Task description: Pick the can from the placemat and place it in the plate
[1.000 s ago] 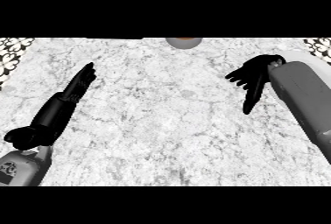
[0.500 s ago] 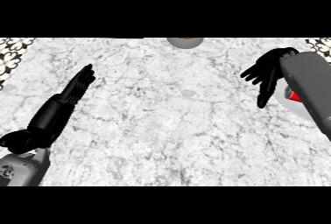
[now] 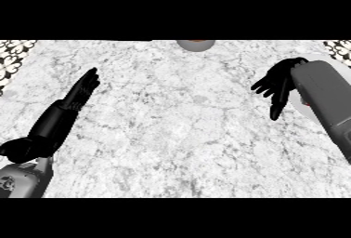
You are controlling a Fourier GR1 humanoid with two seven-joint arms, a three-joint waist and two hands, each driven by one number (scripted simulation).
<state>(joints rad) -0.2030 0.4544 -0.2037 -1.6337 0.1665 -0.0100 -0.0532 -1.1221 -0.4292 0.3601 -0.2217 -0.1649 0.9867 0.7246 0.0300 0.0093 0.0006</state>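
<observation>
Over the counter's (image 3: 178, 139) right side the right hand (image 3: 277, 83) hangs, fingers (image 3: 276, 109) spread; left hand's (image 3: 81, 94) fingers straight, together.

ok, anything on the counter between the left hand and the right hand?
Nothing. In the head view only bare marble counter lies between the left hand and the right hand.
</observation>
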